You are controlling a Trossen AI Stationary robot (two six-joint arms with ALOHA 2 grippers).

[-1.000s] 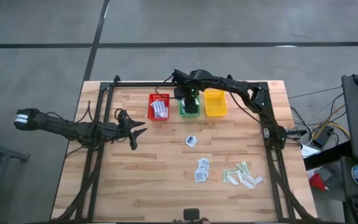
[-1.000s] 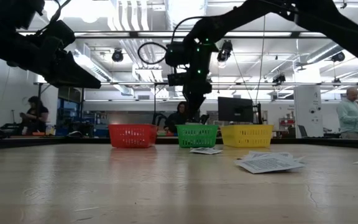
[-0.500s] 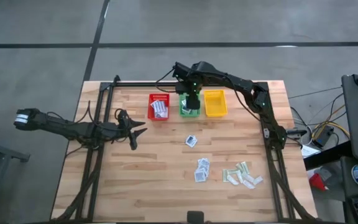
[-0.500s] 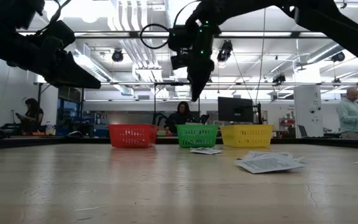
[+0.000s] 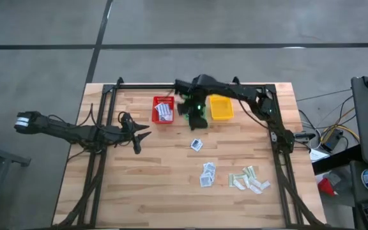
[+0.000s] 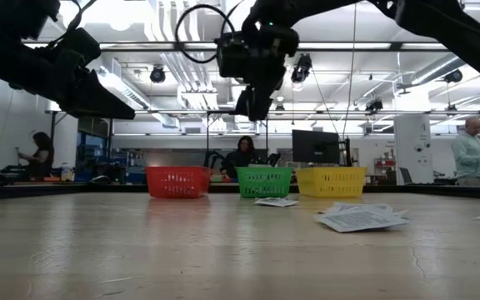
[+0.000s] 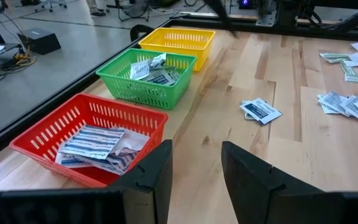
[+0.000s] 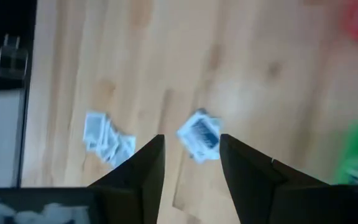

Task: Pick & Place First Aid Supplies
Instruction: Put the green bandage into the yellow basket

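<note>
The first aid supplies are small flat packets. A small stack of white-blue packets (image 5: 197,145) lies alone mid-table, a pile of them (image 5: 207,174) lies nearer, and pale strips (image 5: 248,180) lie to its right. More packets rest in the red basket (image 5: 163,110) and the green basket (image 7: 148,74). My right gripper (image 8: 191,168) hangs open and empty over the near side of the green basket, high above the table (image 6: 252,100), looking down at the small stack (image 8: 201,135). My left gripper (image 7: 197,174) waits open at the table's left (image 5: 136,134).
Red, green and yellow baskets (image 6: 332,181) stand in a row at the table's far edge. A dark metal frame (image 5: 101,128) runs along the table's left, far and right sides. Bare wood (image 5: 152,185) lies near left. People show in the room behind (image 6: 472,150).
My right gripper has risen from the green basket and swung toward the table's near edge, tipping from pointing straight down to a slant. The packets on the table have stayed where they were.
</note>
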